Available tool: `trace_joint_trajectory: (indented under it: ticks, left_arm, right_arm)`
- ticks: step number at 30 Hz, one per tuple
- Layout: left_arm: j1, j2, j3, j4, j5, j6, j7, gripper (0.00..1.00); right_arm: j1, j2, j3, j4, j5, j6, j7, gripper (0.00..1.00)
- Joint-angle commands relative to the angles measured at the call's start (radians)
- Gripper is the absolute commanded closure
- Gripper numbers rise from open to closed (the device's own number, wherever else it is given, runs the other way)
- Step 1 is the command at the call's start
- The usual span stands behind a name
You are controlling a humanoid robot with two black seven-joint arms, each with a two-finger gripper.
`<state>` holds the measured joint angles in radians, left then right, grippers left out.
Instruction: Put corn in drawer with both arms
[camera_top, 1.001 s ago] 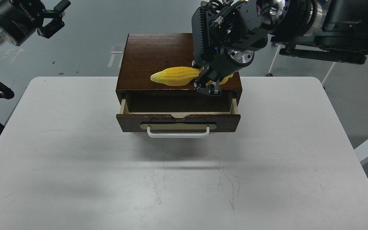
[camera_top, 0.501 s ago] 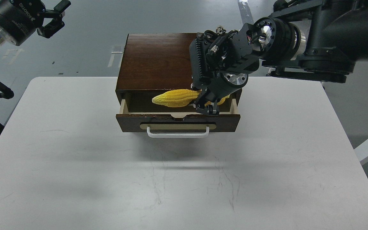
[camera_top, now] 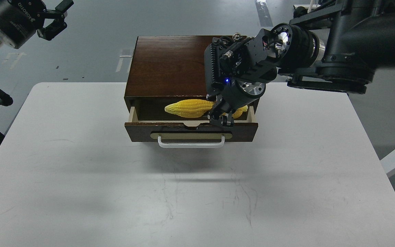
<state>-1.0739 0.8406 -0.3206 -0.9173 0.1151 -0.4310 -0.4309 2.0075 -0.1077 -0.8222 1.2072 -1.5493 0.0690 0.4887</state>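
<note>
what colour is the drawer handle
White, a bar on a tan plate; the drawer handle shows clearly in the head view.

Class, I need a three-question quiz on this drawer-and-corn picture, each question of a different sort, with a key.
1. True or false: the drawer is pulled open.
2. Which gripper is at the corn? A) left gripper B) right gripper
3. What colour is the drawer's handle?

Key: 1 true. 2 B; the left one hangs far off, beyond the table's left corner, fingers apart. 3 white.
</note>
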Motion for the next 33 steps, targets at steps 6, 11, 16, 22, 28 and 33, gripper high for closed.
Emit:
trace_joint_trajectory:
  ticks: [6,11,16,22,28,33]
  left_arm:
    - [-0.001,-0.002,-0.002,0.002,0.000,-0.002,0.001,0.02]
    - [-0.001,0.000,-0.002,0.002,0.000,-0.002,0.001,0.02]
    - [-0.001,0.005,-0.002,0.002,0.000,-0.002,0.001,0.02]
    - [-0.001,0.006,-0.002,0.002,0.000,-0.002,0.000,0.02]
    - [0.000,0.006,0.000,0.003,0.000,-0.005,-0.002,0.02]
    - [0.005,0.005,0.000,0.005,-0.002,-0.008,-0.005,0.02]
  right_arm:
    - [-0.001,-0.003,0.000,0.000,0.008,0.000,0.000,0.37]
    - [-0.001,-0.006,0.002,0.000,0.008,0.000,0.000,0.20]
    - [0.001,-0.010,0.003,0.002,0.009,0.000,0.000,0.11]
    - [0.013,-0.035,0.037,0.000,0.021,0.000,0.000,0.06]
    - [0.004,-0.139,0.121,-0.006,0.296,0.002,0.000,0.01]
    - [-0.105,-0.239,0.230,-0.078,0.813,-0.005,0.000,0.00]
